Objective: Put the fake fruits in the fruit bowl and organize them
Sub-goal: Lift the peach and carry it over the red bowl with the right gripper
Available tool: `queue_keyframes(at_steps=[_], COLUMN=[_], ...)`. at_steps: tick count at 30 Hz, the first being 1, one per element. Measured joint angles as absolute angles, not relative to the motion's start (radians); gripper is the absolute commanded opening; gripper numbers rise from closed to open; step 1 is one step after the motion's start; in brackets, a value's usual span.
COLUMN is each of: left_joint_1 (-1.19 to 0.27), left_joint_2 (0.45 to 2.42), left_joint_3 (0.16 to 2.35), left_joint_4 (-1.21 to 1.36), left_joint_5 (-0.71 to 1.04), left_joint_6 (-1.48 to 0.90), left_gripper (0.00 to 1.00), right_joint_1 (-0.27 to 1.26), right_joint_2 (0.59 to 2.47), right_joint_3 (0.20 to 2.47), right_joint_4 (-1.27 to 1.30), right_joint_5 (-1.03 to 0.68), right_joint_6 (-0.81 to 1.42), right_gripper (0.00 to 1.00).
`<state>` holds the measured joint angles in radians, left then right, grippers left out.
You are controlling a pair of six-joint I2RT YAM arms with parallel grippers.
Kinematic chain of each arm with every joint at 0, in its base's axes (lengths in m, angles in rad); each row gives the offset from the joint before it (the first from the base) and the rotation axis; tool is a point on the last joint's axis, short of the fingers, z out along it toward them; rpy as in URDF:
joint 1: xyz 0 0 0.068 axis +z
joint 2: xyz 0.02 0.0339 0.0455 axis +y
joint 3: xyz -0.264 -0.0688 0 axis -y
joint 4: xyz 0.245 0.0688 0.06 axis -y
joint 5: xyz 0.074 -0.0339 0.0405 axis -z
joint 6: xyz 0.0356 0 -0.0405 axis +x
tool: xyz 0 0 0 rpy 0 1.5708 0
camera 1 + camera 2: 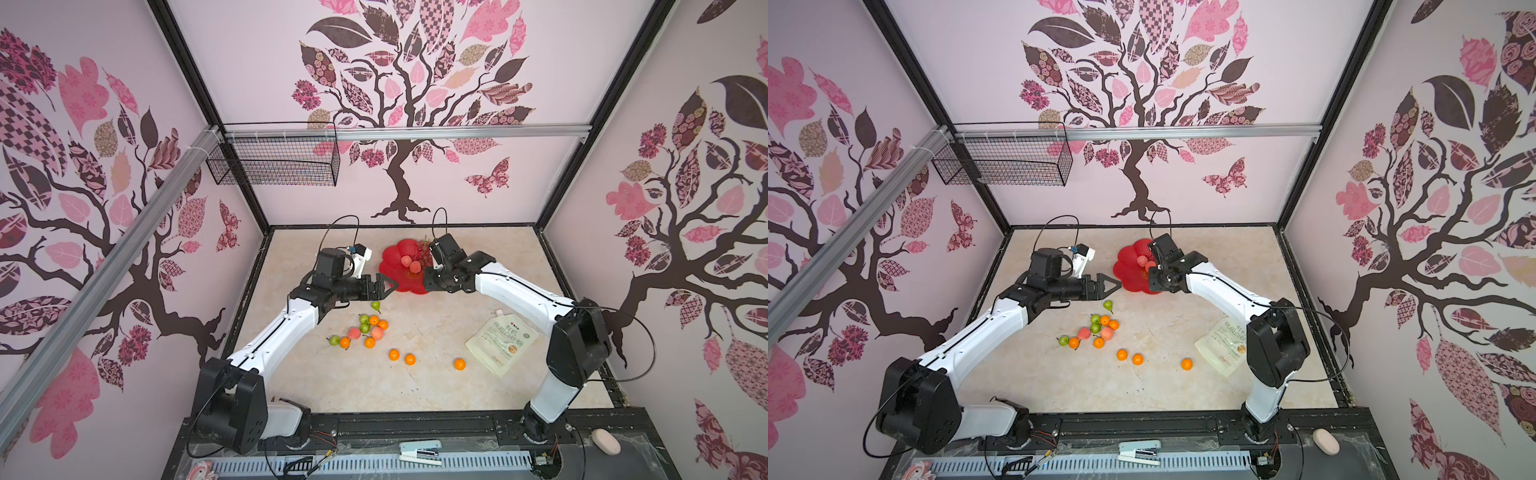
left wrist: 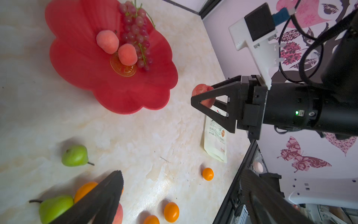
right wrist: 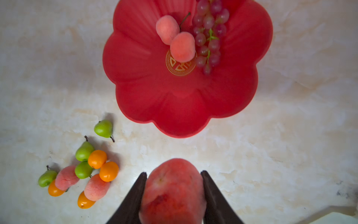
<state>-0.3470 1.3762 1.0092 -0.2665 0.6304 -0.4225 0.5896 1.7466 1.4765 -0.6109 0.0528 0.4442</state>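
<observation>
Oranges (image 1: 410, 359), three of them loose, sit nearest on the bench (image 1: 374, 390), with the flat printed pouch (image 1: 500, 343) just to their right. Behind them a huddle of pears, peaches and oranges (image 1: 365, 328) lies on the left arm's side, and a lone pear (image 1: 375, 306) sits just beyond it.

Past that pear hover the left fingers (image 1: 390, 286). They are spread wide with nothing between them, just beside the rim of the fruit bowl (image 1: 390, 258).

The right fingers (image 2: 202, 96) are clamped on the held peach (image 3: 172, 195), one on each flank. The coming move, as I judge it, turns on one relation. The bowl lies straight ahead of these fingers, and the peach appears to hang over bare bench just short of the near rim. So it needs carrying forward before it is let go.

The bowl's near lobes are bare. Farther in, two peaches (image 3: 182, 47) rest touching each other by the gold emblem (image 3: 180, 70). The grape bunch (image 3: 210, 35) lies along their right side, its long axis running from the centre to the far rim.

Both top views hide the held peach under the right wrist; the wrist views show it plainly.
</observation>
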Motion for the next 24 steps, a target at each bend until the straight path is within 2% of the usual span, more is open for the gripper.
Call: queue_keyframes(at_steps=[17,24], left_joint_1=[-0.306,-0.261], left_joint_2=[1.703,1.747], left_joint_3=[1.253,1.269], left_joint_4=[-0.160,-0.120], left_joint_5=[0.595,0.544], left_joint_6=[-0.497,-0.554], left_gripper=[0.98,0.99], right_joint_1=[0.535,0.519], right_joint_2=[2.070,2.183], right_joint_3=[1.838,1.964], right_joint_4=[-0.651,-0.651], right_joint_5=[0.053,0.067], right_joint_6=[0.419,0.423], right_gripper=[0.43,0.43])
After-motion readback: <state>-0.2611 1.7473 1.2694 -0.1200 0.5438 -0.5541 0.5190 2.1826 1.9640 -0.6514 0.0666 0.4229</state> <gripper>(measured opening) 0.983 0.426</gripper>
